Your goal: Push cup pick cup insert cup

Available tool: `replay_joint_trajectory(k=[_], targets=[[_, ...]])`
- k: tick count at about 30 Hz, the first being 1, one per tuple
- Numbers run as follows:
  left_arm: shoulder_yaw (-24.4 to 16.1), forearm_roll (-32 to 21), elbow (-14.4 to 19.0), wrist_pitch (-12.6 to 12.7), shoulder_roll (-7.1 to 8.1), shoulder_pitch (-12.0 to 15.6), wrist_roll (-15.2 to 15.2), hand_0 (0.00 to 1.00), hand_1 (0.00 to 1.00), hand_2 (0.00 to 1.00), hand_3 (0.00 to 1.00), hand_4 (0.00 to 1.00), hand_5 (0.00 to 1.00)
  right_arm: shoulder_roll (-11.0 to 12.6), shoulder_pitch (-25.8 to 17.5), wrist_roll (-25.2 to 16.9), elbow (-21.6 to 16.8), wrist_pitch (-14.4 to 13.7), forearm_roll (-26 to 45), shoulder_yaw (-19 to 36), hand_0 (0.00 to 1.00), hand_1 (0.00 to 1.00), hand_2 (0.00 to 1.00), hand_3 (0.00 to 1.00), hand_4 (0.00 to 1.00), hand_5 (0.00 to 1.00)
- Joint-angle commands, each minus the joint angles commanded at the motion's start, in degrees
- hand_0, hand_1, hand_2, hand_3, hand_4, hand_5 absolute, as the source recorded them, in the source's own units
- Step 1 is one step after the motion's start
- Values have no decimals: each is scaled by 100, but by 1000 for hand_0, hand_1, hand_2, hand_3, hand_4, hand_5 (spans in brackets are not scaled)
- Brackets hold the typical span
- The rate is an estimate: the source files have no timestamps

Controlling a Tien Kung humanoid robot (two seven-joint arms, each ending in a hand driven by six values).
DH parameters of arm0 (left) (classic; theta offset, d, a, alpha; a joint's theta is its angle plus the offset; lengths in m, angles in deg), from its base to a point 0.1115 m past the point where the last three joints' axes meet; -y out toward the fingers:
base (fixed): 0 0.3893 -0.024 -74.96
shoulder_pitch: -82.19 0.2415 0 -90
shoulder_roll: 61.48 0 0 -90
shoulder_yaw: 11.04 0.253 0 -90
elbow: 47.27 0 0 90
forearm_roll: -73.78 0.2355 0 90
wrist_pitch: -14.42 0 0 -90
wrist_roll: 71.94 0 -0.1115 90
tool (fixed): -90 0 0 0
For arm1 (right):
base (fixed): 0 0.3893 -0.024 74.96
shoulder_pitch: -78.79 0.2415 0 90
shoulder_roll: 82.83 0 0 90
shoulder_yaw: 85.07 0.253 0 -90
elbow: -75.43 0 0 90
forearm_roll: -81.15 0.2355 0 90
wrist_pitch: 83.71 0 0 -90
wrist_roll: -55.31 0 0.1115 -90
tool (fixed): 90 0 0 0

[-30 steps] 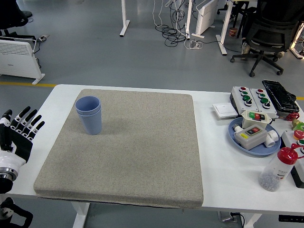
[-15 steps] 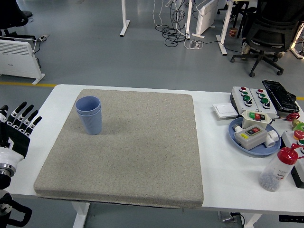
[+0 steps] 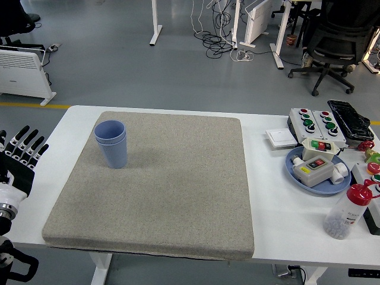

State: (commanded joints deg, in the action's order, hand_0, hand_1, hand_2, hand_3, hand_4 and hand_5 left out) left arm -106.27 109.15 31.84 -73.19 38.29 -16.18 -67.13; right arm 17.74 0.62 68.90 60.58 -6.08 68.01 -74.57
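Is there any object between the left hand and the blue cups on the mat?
Nothing visible stands between them. The left hand is at the table's left edge, fingers spread, holding nothing. Between it and the nested blue cups lie only bare white table and the grey mat.

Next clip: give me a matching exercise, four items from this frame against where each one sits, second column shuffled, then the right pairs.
Items
1. blue cups
2. left robot hand
3. blue plate
4. red-capped bottle

Places
A. right side of the white table, holding white plastic bottles
B. far left part of the grey mat, upright, one nested in the other
C. near right corner of the table, standing just in front of the plate
D. at the table's left edge, off the mat, fingers spread, holding nothing

Pairs: 1-B, 2-D, 3-A, 4-C
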Motion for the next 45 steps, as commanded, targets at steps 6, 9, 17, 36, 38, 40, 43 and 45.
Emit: replay_joint_trajectory(k=[6, 9, 17, 36, 38, 40, 43, 45], targets=[[-11, 13, -17, 17, -3, 3, 5, 791, 797, 790, 744, 582, 998, 7, -14, 11, 5, -4, -22, 17, 703, 641, 650, 581, 76, 459], [-10, 19, -28, 29, -8, 3, 7, 791, 797, 790, 744, 582, 998, 12, -19, 15, 5, -2, -26, 20, 703, 641, 650, 581, 76, 459], [-22, 29, -29, 28, -9, 15, 2, 791, 797, 790, 744, 581, 998, 8, -18, 27, 7, -5, -53, 38, 703, 642, 650, 581, 76, 459], [-11, 1, -42, 42, -2, 22, 23, 790, 797, 790, 744, 580, 998, 1, -52, -1, 6, -16, 16, 5, 703, 641, 653, 581, 76, 459], [-5, 0, -41, 40, -1, 22, 23, 790, 797, 790, 743, 581, 998, 0, -52, 8, 7, -13, -16, 20, 703, 641, 654, 580, 76, 458], [0, 2, -40, 38, -7, 22, 23, 790, 797, 790, 743, 581, 998, 0, -54, 15, 7, -8, -39, 31, 703, 641, 654, 580, 76, 458], [1, 10, -47, 33, -10, 25, 13, 790, 796, 788, 741, 581, 998, 2, -54, 10, 7, -11, -20, 20, 704, 641, 653, 581, 76, 456], [6, 19, -49, 31, -10, 17, 9, 790, 796, 788, 741, 581, 998, 3, -53, 13, 7, -10, -31, 26, 704, 641, 653, 581, 76, 456]])
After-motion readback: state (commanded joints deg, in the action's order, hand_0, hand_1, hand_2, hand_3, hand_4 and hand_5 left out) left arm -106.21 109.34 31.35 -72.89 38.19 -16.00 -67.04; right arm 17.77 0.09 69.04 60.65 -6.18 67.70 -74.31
